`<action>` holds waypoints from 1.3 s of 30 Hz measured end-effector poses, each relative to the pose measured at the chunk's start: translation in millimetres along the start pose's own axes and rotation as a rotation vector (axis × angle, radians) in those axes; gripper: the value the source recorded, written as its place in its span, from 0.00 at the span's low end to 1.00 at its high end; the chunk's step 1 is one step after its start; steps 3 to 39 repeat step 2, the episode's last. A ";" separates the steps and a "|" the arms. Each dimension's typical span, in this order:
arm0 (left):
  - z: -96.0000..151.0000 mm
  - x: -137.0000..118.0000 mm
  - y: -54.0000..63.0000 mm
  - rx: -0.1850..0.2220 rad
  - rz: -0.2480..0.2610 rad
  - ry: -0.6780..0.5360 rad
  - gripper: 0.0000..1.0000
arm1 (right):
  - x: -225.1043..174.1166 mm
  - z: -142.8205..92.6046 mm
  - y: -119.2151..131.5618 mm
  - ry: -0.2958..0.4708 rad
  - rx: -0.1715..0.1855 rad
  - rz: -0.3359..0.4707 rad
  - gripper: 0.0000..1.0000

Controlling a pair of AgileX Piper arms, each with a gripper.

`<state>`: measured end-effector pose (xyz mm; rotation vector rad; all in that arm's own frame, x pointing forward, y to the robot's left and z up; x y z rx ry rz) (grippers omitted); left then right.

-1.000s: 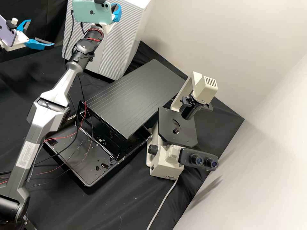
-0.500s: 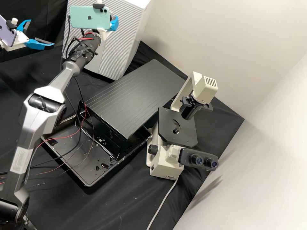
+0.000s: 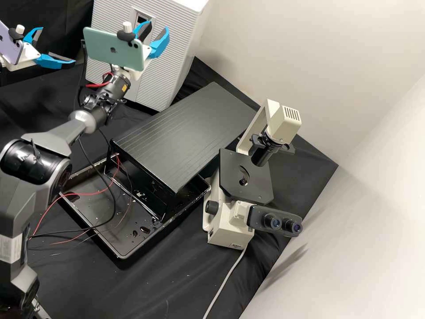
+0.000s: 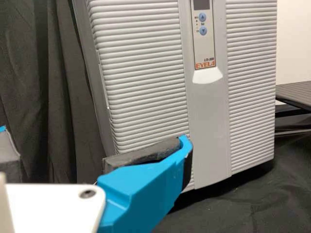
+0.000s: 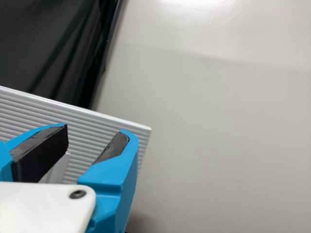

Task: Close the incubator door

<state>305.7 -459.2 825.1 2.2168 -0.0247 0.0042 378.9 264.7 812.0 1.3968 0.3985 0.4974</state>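
Black-draped bench [image 3: 146, 283]: boxy pale-grey incubator [image 3: 177, 57] at back

Facing left gripper [image 3: 58, 44], wide open: ribbed door [image 4: 146, 58] with narrow printed panel [image 4: 203, 43]. Beside incubator, right gripper [image 3: 157, 26], fingers [image 5: 116, 160] parted; can't tell whether touching.

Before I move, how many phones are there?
2. The green phone is by the right gripper, in front of the incubator; the purple phone is by the left gripper, at the high view's left edge.
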 end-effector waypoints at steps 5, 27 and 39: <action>0.0 0.0 0.0 0.000 0.000 0.000 1.00 | -8.6 3.2 3.3 0.003 0.032 0.000 1.00; 0.0 0.0 0.0 0.000 0.000 0.000 1.00 | -8.6 3.2 3.3 0.003 0.032 0.000 1.00; 0.0 0.0 0.0 0.000 0.000 0.000 1.00 | -8.6 3.2 3.3 0.003 0.032 0.000 1.00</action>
